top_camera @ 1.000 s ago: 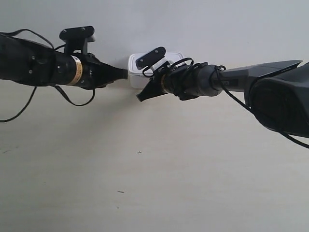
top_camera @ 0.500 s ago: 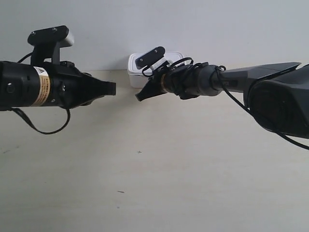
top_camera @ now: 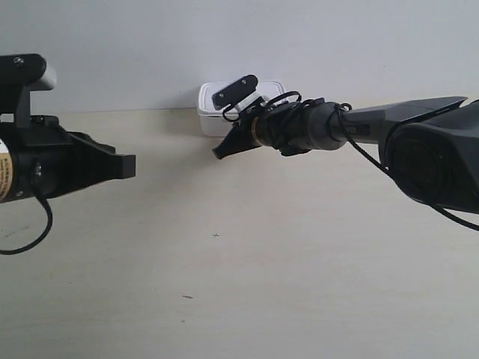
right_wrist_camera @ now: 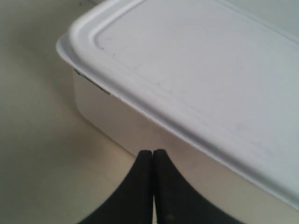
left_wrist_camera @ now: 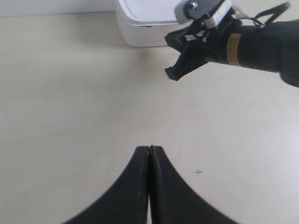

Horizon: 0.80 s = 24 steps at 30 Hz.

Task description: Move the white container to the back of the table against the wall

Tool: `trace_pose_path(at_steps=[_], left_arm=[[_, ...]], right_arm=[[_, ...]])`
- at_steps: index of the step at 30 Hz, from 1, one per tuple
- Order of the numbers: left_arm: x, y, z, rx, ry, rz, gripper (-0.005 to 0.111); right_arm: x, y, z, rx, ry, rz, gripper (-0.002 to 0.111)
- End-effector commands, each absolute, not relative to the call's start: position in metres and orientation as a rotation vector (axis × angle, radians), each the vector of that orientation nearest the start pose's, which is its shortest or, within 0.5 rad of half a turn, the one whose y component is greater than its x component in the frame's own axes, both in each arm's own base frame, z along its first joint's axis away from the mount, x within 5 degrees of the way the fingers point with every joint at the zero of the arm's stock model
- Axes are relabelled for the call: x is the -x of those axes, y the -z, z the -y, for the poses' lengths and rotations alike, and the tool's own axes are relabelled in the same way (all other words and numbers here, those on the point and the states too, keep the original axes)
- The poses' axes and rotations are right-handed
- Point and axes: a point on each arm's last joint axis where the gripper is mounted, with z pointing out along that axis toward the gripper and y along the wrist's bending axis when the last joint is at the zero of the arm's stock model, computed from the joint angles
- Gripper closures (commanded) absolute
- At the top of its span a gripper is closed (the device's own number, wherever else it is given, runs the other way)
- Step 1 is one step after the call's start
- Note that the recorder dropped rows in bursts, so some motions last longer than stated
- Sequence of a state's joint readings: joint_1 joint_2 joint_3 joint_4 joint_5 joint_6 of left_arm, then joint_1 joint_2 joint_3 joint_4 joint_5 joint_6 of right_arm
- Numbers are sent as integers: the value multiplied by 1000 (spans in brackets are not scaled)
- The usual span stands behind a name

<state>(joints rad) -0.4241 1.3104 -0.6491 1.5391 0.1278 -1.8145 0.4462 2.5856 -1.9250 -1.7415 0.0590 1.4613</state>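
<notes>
The white container point(top_camera: 212, 112) stands at the back of the table point(top_camera: 269, 269), against the wall point(top_camera: 337, 37). Its flat rimmed lid fills the right wrist view point(right_wrist_camera: 187, 70). My right gripper point(top_camera: 218, 153) is shut with nothing in it. Its tips point(right_wrist_camera: 153, 151) lie low by the container's side wall, touching it or nearly so. My left gripper point(top_camera: 132, 166) is shut and empty as well, out over bare table well away from the box. In the left wrist view its closed tips point(left_wrist_camera: 149, 148) point toward the container point(left_wrist_camera: 140, 23) and the right gripper point(left_wrist_camera: 170, 74).
Pale wood-grain table spreads in front of both arms, with a small cross mark point(top_camera: 216, 235) and a dark speck point(top_camera: 186, 297). The right arm's thick body point(top_camera: 426, 149) reaches in from the exterior view's right, with cables looped round its wrist point(top_camera: 299, 123).
My left arm has drawn back from the container toward the exterior view's left, still shut. The right arm and the container have hardly moved.
</notes>
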Motion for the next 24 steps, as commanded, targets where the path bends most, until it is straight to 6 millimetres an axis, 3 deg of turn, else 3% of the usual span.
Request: trace_pose_path(at_steps=[1, 12, 24], left_arm=[[-232, -237, 88, -33, 231, -2147, 107], [-191, -224, 72, -20, 280, -2159, 107], [-136, -228, 52, 87, 454, -2021, 107]], right_arm=[[-503, -76, -230, 712, -6, -2022, 108], [-471, -111, -216, 730, -13, -2060, 108], [-413, -162, -187, 617, -66, -2127, 108]])
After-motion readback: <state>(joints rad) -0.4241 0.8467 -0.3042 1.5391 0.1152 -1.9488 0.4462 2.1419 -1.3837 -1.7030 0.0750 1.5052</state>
